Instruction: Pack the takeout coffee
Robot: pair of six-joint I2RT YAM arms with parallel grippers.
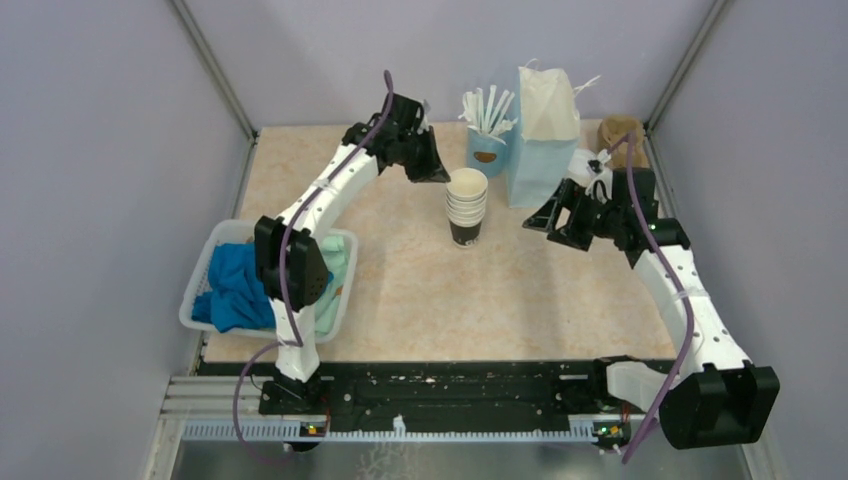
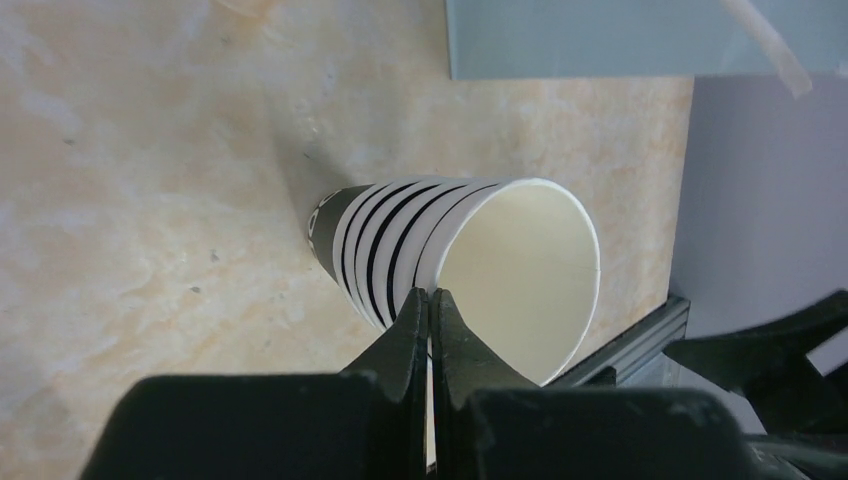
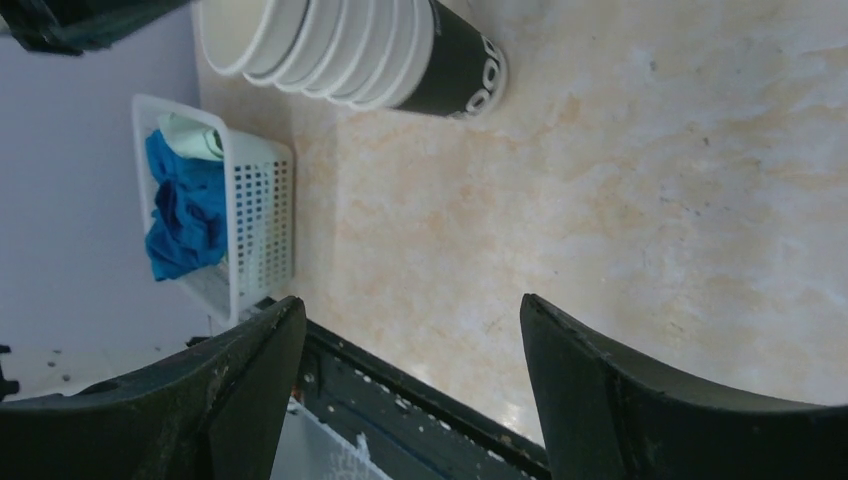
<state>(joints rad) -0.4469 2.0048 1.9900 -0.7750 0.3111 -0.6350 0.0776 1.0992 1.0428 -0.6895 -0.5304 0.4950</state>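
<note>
No lidded takeout coffee shows in any view. A stack of lidless cream-and-black paper cups (image 1: 467,205) hangs over mid-table, held by my left gripper. It also shows in the left wrist view (image 2: 400,240) and the right wrist view (image 3: 400,50). My left gripper (image 1: 443,175) is at the stack's top left edge. In its wrist view the gripper (image 2: 430,292) is shut on the rim wall of the top cup, with a thin white sliver between the fingers. My right gripper (image 1: 545,222) hangs to the right of the stack. It (image 3: 410,305) is wide open and empty above bare table.
A light blue paper bag (image 1: 545,150) stands upright behind the stack, with a light blue cup of white sticks (image 1: 487,150) to its left. A brown object (image 1: 620,130) sits at the back right corner. A white basket (image 1: 200,290) of blue cloth sits at the left, also in the right wrist view (image 3: 255,200).
</note>
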